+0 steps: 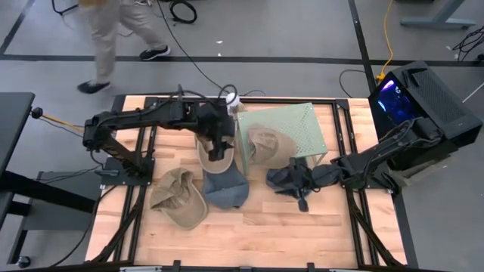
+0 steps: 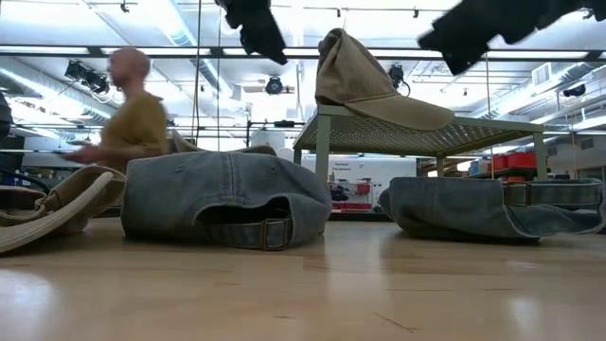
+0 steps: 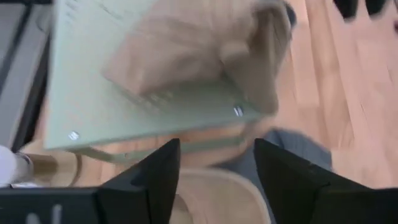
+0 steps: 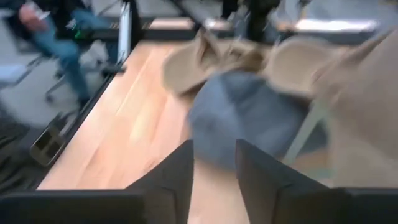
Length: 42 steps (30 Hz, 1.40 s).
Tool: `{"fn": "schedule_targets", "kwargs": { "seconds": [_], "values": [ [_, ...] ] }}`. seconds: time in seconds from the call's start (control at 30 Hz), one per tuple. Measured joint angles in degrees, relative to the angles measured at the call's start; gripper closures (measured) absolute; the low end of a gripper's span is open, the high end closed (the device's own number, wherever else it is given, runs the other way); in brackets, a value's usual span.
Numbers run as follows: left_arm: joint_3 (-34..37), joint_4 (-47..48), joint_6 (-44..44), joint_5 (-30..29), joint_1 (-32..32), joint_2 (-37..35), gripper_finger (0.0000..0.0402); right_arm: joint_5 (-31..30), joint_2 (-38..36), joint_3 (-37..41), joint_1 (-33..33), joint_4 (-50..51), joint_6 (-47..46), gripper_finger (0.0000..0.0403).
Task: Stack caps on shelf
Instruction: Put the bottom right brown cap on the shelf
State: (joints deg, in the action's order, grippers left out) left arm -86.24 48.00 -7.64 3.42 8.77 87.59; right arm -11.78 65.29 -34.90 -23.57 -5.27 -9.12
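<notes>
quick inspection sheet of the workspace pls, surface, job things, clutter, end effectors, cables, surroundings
surface: wooden table, bare toward the front.
job's things: one tan cap on the green shelf; a second tan cap, a blue cap and another blue cap on the table; a further tan cap under the left arm.
clutter: white bottle-like object beside the shelf.
end effectors: left end effector open beside the shelf; right end effector open, near the blue cap by the shelf.
cables: black cable and yellow cable on the floor.
surroundings: person walking behind the table; black box with blue light.

A person [image 1: 113,34] walks past the table [image 1: 249,234]; black box [image 1: 423,102] glows blue.
</notes>
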Motion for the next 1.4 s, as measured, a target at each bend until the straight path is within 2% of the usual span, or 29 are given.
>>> {"fn": "schedule_targets", "kwargs": {
  "seconds": [0.13,0.3,0.37,0.43,0.5,0.67,0.77,1.23,1.4],
  "values": [
    [0.0,1.4,-3.0,-0.2,-0.4,1.4,0.0247,1.3,1.5,0.0,-0.2,5.0,-5.1,0.0325],
    [0.0,-1.5,-3.6,-0.3,-0.4,2.7,0.0335,1.3,5.1,0.0,0.6,10.6,-11.7,0.0368],
    [0.0,-4.1,-3.5,-0.3,-0.4,3.3,0.0374,1.3,6.4,0.0,1.5,11.4,-11.8,0.0384],
    [0.0,-5.1,-3.6,-0.2,-0.4,3.9,0.0393,-0.1,7.1,0.0,2.4,11.7,-10.9,0.0396],
    [0.0,-6.4,-3.6,-0.3,-0.5,4.4,0.0390,-3.4,7.2,0.0,3.3,12.5,-9.1,0.0399],
    [0.0,-6.4,-3.6,-1.4,-0.5,5.2,0.0392,-17.1,6.9,0.0,3.6,12.7,-4.4,0.0396],
    [-0.1,-7.3,-3.6,-1.4,-0.6,5.6,0.0397,-21.9,6.9,0.0,3.6,13.5,-3.2,0.0400],
    [-0.1,-13.1,-3.4,0.9,-2.3,8.0,0.0394,-35.2,6.8,-1.1,1.2,13.7,0.9,0.0399],
    [-0.1,-16.3,-3.5,0.9,-3.4,9.0,0.0391,-44.6,6.8,-3.4,-0.7,13.7,2.1,0.0399]
  ]
}}
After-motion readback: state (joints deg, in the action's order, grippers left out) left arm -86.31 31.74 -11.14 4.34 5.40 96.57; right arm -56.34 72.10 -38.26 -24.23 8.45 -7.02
